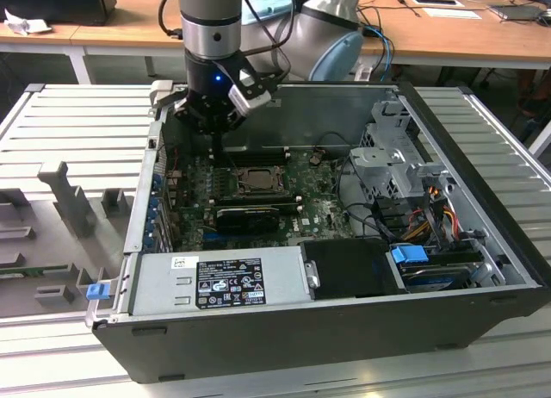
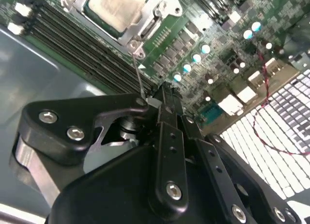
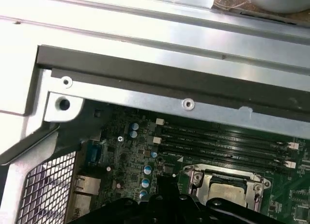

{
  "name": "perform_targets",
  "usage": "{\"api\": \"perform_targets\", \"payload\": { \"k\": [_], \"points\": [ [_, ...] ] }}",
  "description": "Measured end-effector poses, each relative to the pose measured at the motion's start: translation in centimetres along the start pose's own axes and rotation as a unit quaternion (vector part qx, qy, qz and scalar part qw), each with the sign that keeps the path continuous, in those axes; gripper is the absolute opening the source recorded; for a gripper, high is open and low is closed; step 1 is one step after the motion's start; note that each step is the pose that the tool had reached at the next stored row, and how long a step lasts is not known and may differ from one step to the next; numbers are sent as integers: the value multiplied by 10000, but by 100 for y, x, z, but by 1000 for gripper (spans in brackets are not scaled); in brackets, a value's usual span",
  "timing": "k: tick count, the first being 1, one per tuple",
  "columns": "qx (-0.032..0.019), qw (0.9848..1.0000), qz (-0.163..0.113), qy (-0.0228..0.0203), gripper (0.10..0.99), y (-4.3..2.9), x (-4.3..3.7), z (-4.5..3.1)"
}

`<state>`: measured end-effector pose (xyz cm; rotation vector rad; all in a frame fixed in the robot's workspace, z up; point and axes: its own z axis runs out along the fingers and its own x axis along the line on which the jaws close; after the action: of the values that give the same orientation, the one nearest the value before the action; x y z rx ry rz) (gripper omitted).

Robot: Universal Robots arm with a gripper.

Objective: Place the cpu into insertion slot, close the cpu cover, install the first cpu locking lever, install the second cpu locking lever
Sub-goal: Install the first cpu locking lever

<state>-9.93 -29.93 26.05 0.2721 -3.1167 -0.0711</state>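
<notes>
CPU (image 2: 116, 8): one, a flat square chip with a pale silver-grey top, seated in the one slot (image 3: 227, 187) on the green motherboard (image 1: 314, 210). One cover (image 2: 145, 27), a thin silvery frame with a square cut-out, lies down around the chip, its rim bordering the metal face in both wrist views. A thin wire lever (image 2: 138, 76) runs from the frame's corner toward the gripper (image 2: 162, 95).

That gripper, black with bolted link arms, hangs just beside the socket at the exterior view's left (image 1: 217, 148). In the second wrist view its fingers are drawn together, tips meeting at the lever's end; whether they pinch the wire I cannot tell.

One open steel case (image 1: 482, 200) holds the board. Also in it are a grey power supply (image 1: 219, 277), a perforated drive cage (image 1: 392, 152) and a bundle of cables (image 1: 430, 204). Four long dark memory slots (image 3: 223, 139) run parallel beside the socket. The case stands on a ribbed metal table (image 1: 77, 122).
</notes>
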Motion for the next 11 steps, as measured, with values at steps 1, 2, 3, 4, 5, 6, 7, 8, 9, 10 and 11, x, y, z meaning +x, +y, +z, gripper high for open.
{"api": "perform_targets", "payload": {
  "k": [1,2,3,4,5,6,7,8,9,10,11],
  "points": [
    [0,10000,8,-1,106,-10,-57,1],
    [0,10000,12,0,106,-12,-69,1],
    [0,10000,12,-1,106,-12,-68,1],
    [0,10000,13,-2,106,-12,-64,1],
    [0,10000,12,-2,106,-15,-55,1],
    [1,10000,12,-1,106,-11,-19,2],
    [0,10000,11,-1,106,-7,21,3],
    [0,10000,11,-2,106,-4,60,4],
    [0,10000,12,-1,106,0,92,5],
    [0,10000,13,-2,106,4,115,6],
    [0,10000,12,-2,106,4,115,7]
  ]
}}
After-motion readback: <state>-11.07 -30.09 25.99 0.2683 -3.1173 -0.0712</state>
